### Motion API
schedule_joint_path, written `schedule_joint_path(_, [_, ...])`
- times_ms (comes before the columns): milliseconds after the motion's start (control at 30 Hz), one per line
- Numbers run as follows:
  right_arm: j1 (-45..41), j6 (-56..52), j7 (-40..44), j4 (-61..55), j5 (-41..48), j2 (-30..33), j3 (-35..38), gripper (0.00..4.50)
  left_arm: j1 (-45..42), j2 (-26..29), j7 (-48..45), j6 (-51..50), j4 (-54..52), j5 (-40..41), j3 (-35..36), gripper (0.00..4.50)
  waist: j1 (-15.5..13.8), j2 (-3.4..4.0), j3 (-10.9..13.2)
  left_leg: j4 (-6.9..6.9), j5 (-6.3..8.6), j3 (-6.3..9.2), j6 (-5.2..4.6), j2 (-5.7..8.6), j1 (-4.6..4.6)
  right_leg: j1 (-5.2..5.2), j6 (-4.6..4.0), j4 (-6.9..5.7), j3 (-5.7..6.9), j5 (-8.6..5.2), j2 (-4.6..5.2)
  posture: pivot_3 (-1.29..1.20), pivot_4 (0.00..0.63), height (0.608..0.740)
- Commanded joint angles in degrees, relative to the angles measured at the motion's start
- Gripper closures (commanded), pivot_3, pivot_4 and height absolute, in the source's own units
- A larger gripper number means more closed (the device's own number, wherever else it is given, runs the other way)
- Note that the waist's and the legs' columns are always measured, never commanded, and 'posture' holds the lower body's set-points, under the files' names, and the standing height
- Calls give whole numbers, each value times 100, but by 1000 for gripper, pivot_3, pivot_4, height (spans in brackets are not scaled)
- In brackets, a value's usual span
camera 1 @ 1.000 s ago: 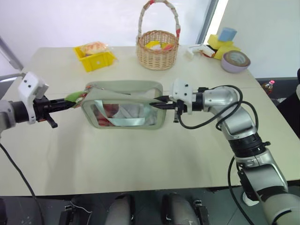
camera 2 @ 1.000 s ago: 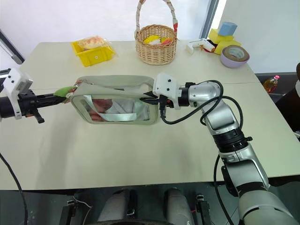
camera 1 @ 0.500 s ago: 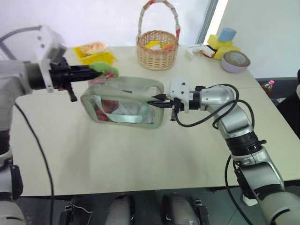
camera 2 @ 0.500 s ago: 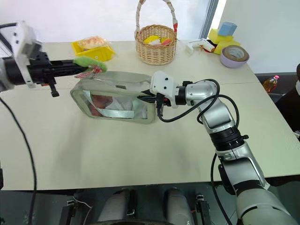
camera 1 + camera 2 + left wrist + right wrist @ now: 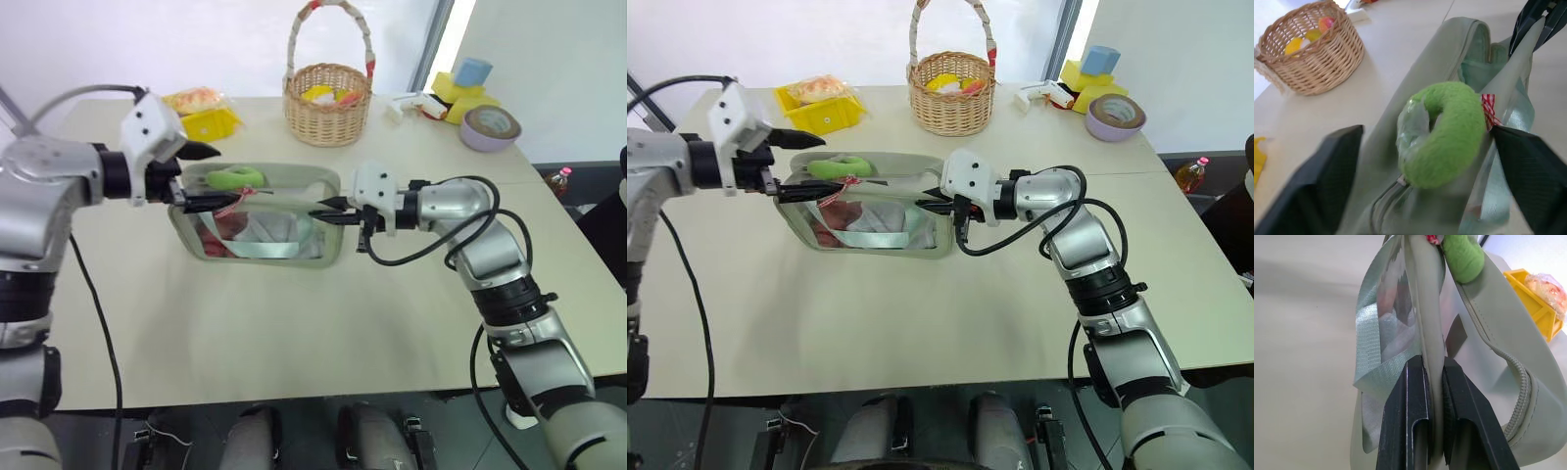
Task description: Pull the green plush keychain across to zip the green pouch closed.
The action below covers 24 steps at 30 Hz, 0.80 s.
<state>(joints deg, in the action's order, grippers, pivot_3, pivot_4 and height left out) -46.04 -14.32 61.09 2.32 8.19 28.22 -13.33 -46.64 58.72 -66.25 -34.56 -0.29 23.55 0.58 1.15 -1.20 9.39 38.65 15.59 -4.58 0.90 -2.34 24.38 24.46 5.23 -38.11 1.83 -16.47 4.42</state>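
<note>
The green pouch [image 5: 294, 247] lies on the table with its clear window facing me and red and white contents inside. On the pouch's top edge, toward its left end, rests the green plush keychain [image 5: 235, 178], with a bit of red cord below it. My left gripper [image 5: 202, 177] is open at the pouch's left end, one finger on each side of the keychain [image 5: 1442, 132], not pinching it. My right gripper [image 5: 328, 210] is shut on the pouch's right end, its fingers [image 5: 1410, 396] clamping the pouch's edge [image 5: 1432, 357].
A wicker basket [image 5: 328, 103] stands at the back middle, behind the pouch. A yellow bin [image 5: 208, 121] with a wrapped snack sits at the back left. A tape roll [image 5: 493, 127], yellow and blue blocks [image 5: 468, 83] and a white tool [image 5: 411, 103] lie at the back right.
My left gripper carried the keychain from the pouch's left end up and rightward, then opened and let it go. The keychain now lies on the pouch's top. The right gripper stayed put.
</note>
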Motion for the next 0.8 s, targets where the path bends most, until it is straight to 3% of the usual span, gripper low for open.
schedule_joint_path(33, [-14, 86, -17, -196, 56, 36, 109, 4500, -29, 607, -365, -148, 47, 164, 558, 116, -2, 0, 0, 0, 0, 0, -1, -1, 0, 0, 0, 0, 0, 0, 0, 0, 150, 739])
schedule_joint_path(133, [-35, 127, 4, -153, 59, 37, 116, 4500, 646, 1010, -580, 62, 78, 57, 782, 116, -10, 4, -1, 0, 1, -4, -2, -1, -3, 0, 0, 1, -1, 0, 2, 0, 150, 739])
schedule_joint_path(200, [-67, 154, 15, -115, 58, 26, 107, 4500, 1213, 952, -550, 245, 0, 23, 886, 116, -40, 4, -1, 1, 1, -3, -2, -4, -5, -1, 0, 3, -1, -1, 2, 0, 150, 739])
schedule_joint_path(467, [-149, 146, 90, -52, 66, 11, 81, 4500, 1514, -159, 383, 753, 365, -310, 693, 116, -45, -4, 1, 16, 7, -1, -11, -10, 7, -4, 0, -1, 2, 0, 5, 0, 150, 739])
schedule_joint_path(567, [-156, 131, 102, -42, 53, 6, 80, 4500, 1421, -295, 393, 701, 435, -233, 731, 894, -41, -4, 1, 16, 7, -2, -11, -7, 5, -2, 0, -1, 4, -1, 2, 0, 150, 739])
schedule_joint_path(800, [-198, 148, 52, 21, 1, 30, 120, 4500, 1352, -302, 301, 396, 282, 16, 826, 4419, -38, -4, 1, 16, 7, -2, -11, -7, 5, -2, 0, -1, 4, -1, 2, 0, 150, 739])
